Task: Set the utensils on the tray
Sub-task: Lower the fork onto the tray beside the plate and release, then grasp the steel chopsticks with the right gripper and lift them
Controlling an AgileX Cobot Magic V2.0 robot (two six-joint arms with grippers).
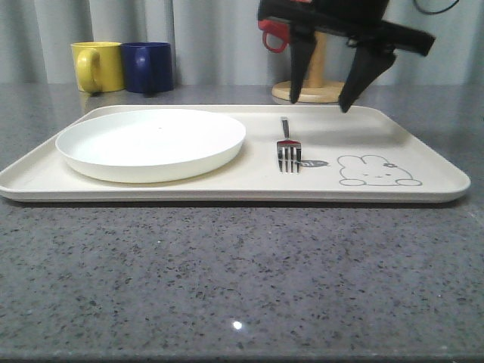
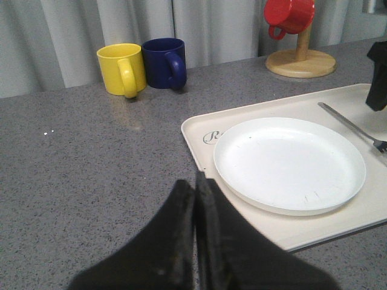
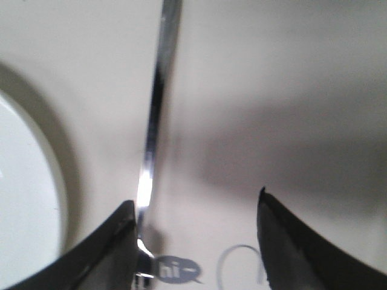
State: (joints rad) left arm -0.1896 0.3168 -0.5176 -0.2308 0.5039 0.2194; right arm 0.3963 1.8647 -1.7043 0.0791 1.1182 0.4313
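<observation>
A silver fork (image 1: 288, 147) lies flat on the cream tray (image 1: 423, 162), tines toward the front, just left of the grey rabbit drawing (image 1: 374, 171). The white plate (image 1: 151, 142) rests on the tray's left half. My right gripper (image 1: 321, 102) hangs open above the tray's back right part, over the fork's handle end, with nothing between its fingers. In the right wrist view the fork handle (image 3: 154, 115) runs beside one finger of the right gripper (image 3: 196, 208). My left gripper (image 2: 195, 184) is shut and empty, above the table left of the tray (image 2: 199, 130).
A yellow mug (image 1: 97, 65) and a blue mug (image 1: 147, 66) stand behind the tray at the back left. A round wooden mug stand (image 1: 318, 89) holding a red mug (image 1: 274, 34) stands behind the tray's right part. Grey speckled table (image 1: 242, 280) lies in front.
</observation>
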